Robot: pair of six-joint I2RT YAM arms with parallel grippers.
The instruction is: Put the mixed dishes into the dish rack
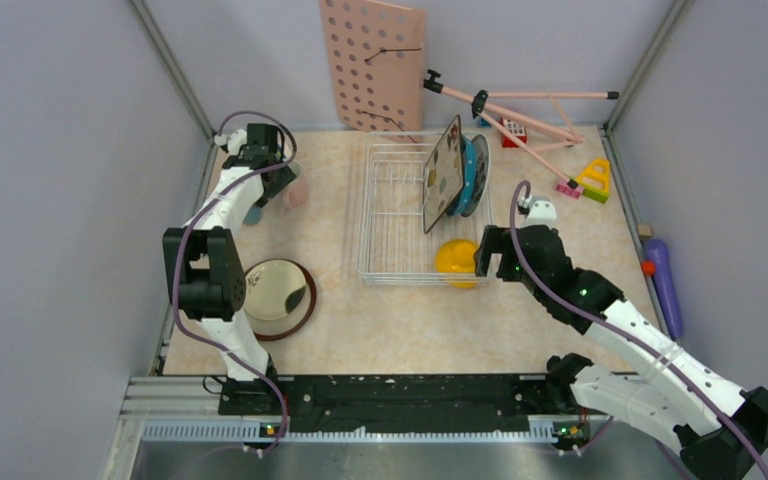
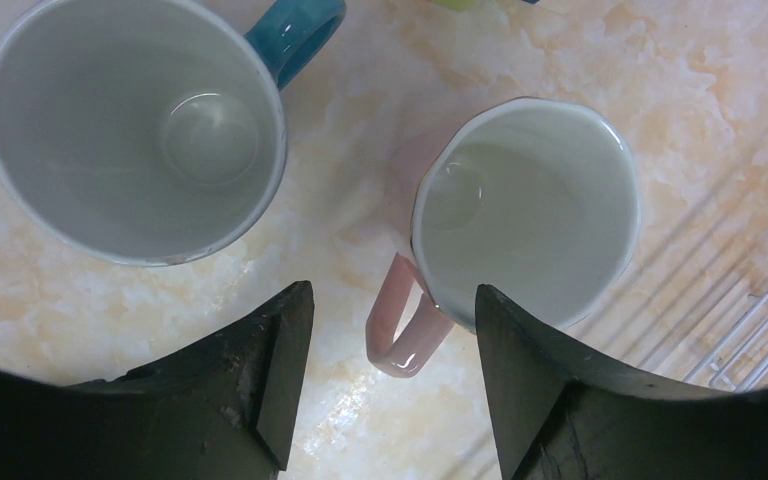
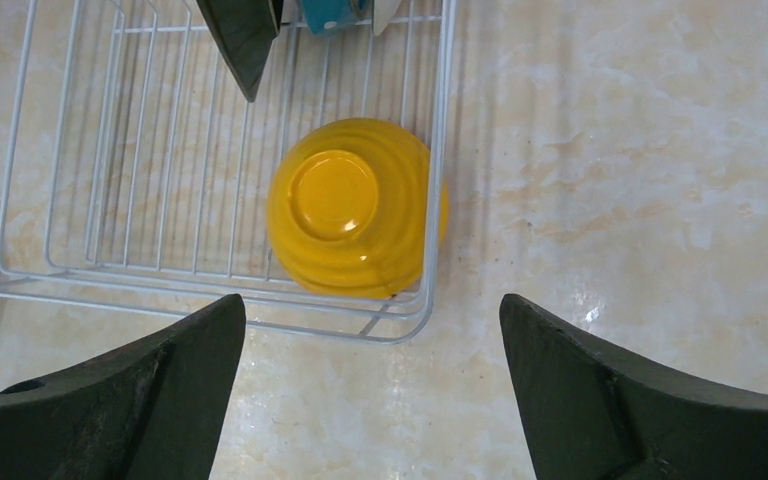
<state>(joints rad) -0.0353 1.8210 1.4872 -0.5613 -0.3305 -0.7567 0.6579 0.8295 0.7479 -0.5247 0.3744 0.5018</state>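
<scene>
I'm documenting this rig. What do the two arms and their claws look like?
The left arm and right arm are white links between black joint housings, each carrying a purple cable. Small green lights dot the right one. The left claw and right claw each have two black, wedge-shaped fingers.

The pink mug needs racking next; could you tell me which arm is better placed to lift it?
Left. The left gripper hangs open over the pink mug, its handle between the fingers; the right gripper is across the dish rack, by the yellow bowl.
</scene>
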